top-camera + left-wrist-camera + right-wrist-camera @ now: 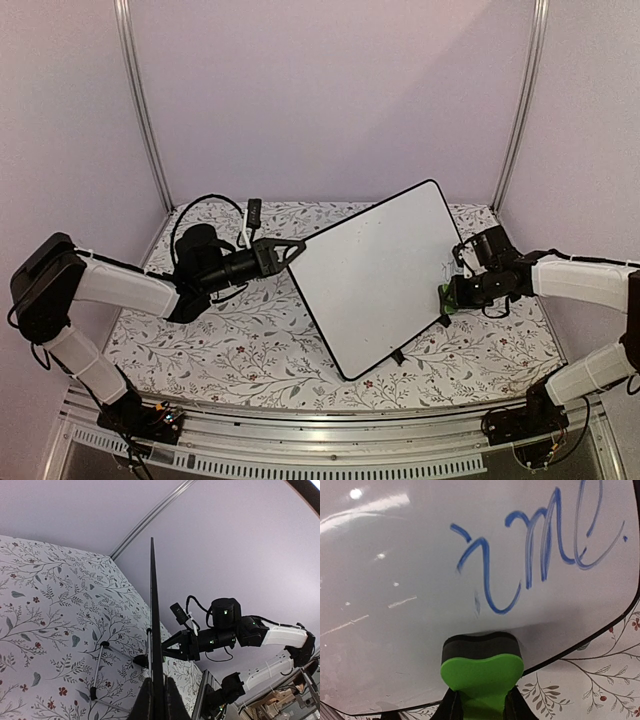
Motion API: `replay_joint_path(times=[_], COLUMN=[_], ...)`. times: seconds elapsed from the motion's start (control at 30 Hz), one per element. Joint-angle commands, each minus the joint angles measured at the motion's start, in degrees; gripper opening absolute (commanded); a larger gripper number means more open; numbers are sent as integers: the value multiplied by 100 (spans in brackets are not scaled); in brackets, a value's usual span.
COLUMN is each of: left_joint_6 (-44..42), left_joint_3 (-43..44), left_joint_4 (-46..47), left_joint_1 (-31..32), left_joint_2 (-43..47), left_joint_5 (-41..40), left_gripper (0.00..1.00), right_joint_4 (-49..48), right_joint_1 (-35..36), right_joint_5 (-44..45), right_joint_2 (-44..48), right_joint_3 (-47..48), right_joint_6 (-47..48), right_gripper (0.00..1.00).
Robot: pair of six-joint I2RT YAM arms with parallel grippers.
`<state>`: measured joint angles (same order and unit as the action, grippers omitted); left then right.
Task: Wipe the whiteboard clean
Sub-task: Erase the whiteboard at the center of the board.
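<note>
The whiteboard [375, 275] stands tilted over the floral table, and its face in the top view shows faint writing near my right gripper. My left gripper [296, 252] is shut on its left rim. The left wrist view shows the board edge-on [152, 590] between my left gripper's [159, 702] fingers. In the right wrist view the board [420, 570] carries blue handwriting [540, 545]. My right gripper [481, 707] is shut on a green eraser [481, 672], whose black pad touches the board just below the writing, near the lower rim. From above, the eraser [450, 298] and right gripper [456, 292] sit at the board's right edge.
A floral cloth [230, 345] covers the table. The board's thin wire stand legs [97, 672] are behind it, with the feet showing at its lower right edge. Pale walls and metal posts [140, 100] enclose the table. A metal rail [330, 440] runs along the near edge.
</note>
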<state>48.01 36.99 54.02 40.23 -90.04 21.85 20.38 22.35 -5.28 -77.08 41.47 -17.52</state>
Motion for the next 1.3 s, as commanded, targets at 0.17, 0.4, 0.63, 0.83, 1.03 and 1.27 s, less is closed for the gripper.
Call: replay_joint_path(times=[0.17, 0.4, 0.63, 0.83, 1.03, 1.27], left_joint_6=[-318, -406, -610, -653, -711, -816], left_joint_3=[-143, -93, 121, 290, 529, 704], left_joint_4=[-261, -486, -1035, -1237, -1596, -1851], left_joint_1=[170, 171, 171, 172, 175, 172], left_joint_2=[-140, 23, 257, 268, 300, 290], left_joint_5=[804, 789, 629, 603, 586, 500], left_gripper=[0, 0, 0, 0, 0, 0], right_joint_4=[221, 221, 335, 422, 360, 292], right_joint_1=[-11, -120, -325, -333, -333, -331], right_joint_5=[43, 352, 389, 186, -27, -127], right_joint_2=[-71, -448, -545, -485, -121, 176], right_joint_3=[126, 813, 1334, 1139, 399, -3], right_joint_6=[-8, 89, 332, 372, 190, 80], right_gripper=[0, 0, 0, 0, 0, 0])
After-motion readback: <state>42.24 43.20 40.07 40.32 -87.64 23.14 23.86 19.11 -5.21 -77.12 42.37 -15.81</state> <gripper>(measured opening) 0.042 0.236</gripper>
